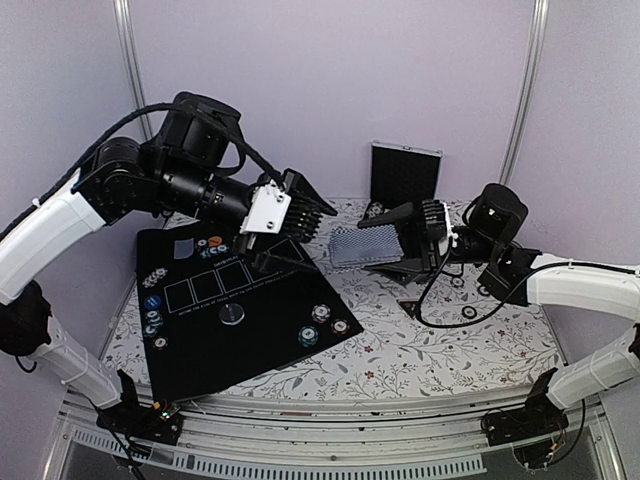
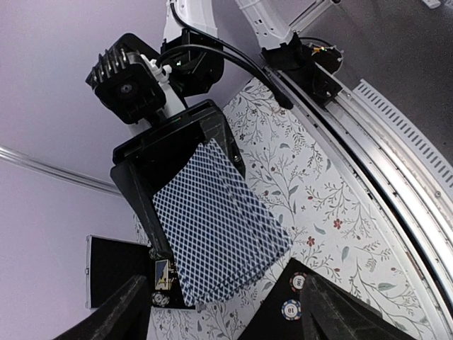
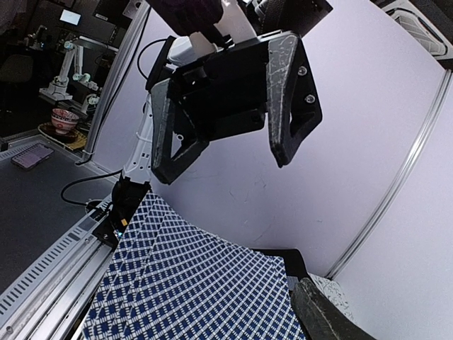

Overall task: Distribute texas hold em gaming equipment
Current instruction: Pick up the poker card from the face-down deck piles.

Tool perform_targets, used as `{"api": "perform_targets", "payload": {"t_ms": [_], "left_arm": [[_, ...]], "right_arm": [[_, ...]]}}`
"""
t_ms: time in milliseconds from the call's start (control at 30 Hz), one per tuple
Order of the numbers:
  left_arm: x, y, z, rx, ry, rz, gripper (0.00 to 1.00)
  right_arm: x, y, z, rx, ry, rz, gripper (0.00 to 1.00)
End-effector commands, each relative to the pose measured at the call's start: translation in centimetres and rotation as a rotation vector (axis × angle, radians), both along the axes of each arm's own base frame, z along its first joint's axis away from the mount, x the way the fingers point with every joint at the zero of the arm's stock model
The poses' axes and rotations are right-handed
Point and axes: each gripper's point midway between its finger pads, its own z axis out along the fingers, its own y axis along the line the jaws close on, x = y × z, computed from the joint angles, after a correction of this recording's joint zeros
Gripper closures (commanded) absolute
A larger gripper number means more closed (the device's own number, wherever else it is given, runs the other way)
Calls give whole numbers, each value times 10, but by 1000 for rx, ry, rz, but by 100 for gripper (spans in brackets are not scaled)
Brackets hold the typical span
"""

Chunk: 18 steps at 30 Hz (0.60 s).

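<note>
While the right gripper [image 1: 392,248] clamps a fan of playing cards [image 1: 355,245] with blue-grey lattice backs high above the floral table cover [image 1: 430,350] at the far middle of the table, the top external view shows the left gripper [image 1: 312,208] level with that fan and just to its left, jaws spread wide with nothing between them. Below it lies a black felt mat [image 1: 250,355] printed with white card boxes. The mat carries a round grey button [image 1: 232,314], 3 small multicoloured poker chips [image 1: 320,313] near its right corner, more chips along its left edge, and what looks like 1 single card [image 1: 183,248] at its far left corner. A silver-edged black case [image 1: 405,172] stands upright at the back wall. In the left wrist view, the left gripper's 2 dark fingers [image 2: 120,312] rise from the bottom edge on either side of the fan's free end, apart from the cards, while the right gripper's black jaws pinch the fan's far end. 2 chips sit on the mat corner just beside 1 finger. The right wrist view looks across the fan at the left gripper head-on, its fingers splayed and the gap empty. The step in hand appears to be drawing a card from the held fan to deal onto the mat. The next move likely calls for the left gripper to advance, close on only the outermost card's free edge and pull it clear without dragging its neighbours.
</note>
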Motion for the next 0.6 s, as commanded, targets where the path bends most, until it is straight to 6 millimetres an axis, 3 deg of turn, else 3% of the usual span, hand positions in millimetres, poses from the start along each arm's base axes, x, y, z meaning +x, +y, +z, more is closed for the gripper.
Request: {"api": "perform_targets", "payload": {"t_ms": [0,267,567], "left_arm": [[-14,-15,-13,11,8,-106,25],[-7,-34,-27,7,-29,-98,28],[-6,-35,-48,110,17,-51,39]], "right_arm": [[-8,-7,25,50,-37,24,41],[-9,-8,28,60,-40,29,41],[-8,-9,27,62,-44,16,41]]}}
